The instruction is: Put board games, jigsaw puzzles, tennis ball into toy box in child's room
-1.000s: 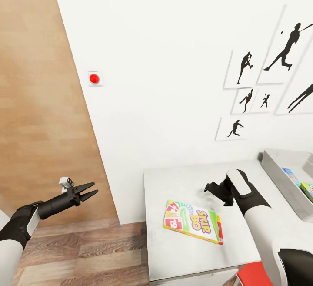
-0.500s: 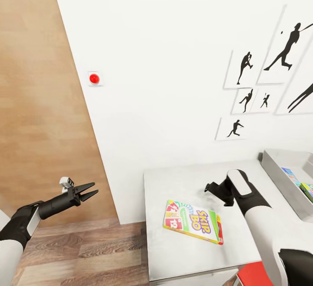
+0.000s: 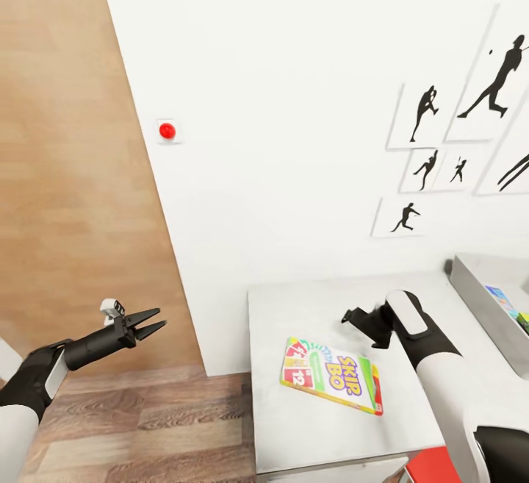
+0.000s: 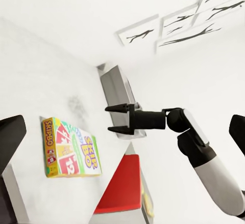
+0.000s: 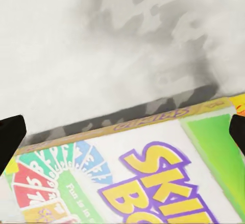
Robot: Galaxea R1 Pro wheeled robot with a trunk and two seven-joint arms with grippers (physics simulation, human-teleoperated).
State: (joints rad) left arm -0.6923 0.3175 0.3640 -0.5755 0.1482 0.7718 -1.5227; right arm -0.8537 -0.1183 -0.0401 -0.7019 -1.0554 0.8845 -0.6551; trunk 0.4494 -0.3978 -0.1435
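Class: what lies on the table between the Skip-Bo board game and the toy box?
In the head view, only the right arm crosses it, between board game and toy box.

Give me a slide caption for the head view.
Open right gripper hovers beyond the Skip-Bo board game on the table.

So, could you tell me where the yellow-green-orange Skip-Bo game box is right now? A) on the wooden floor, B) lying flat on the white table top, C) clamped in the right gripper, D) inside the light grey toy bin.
B: the yellow-green-orange Skip-Bo game box lies flat on the white table top, with the open right gripper above it and the light grey toy bin off to its side.
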